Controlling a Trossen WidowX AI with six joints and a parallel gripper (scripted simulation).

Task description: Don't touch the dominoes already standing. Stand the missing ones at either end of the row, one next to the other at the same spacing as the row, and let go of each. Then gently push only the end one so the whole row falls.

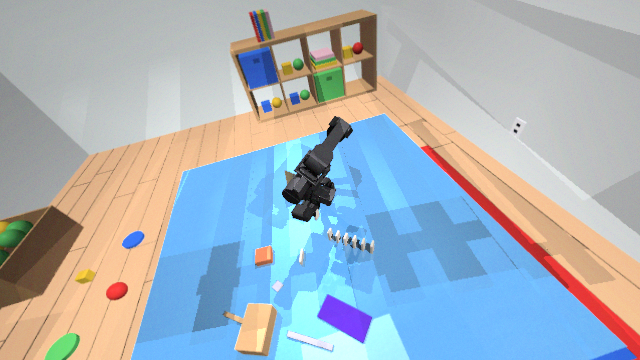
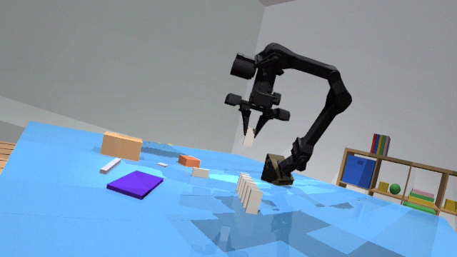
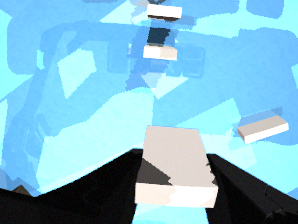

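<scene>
My gripper (image 2: 250, 133) (image 3: 173, 161) is shut on a cream domino (image 1: 317, 215) (image 2: 248, 140) (image 3: 176, 162), held roughly upright in the air above the mat. In the wrist view it is seen at a slant between the fingertips. Several cream dominoes stand in an evenly spaced row, with one domino (image 1: 346, 238) in the middle and an end domino (image 2: 253, 200) nearest the exterior camera. The far end domino shows ahead of the held one in the wrist view. Another cream domino (image 1: 301, 257) (image 2: 201, 173) (image 3: 263, 128) rests on its long edge, away from the row.
An orange block (image 1: 263, 255) (image 2: 189, 160) lies near the loose domino. A small pale tile (image 1: 277, 286) (image 2: 162, 164), a tan block (image 1: 256, 330) (image 2: 121, 146), a pale bar (image 1: 310, 341) (image 2: 110, 165) and a purple slab (image 1: 345, 318) (image 2: 136, 183) lie farther off.
</scene>
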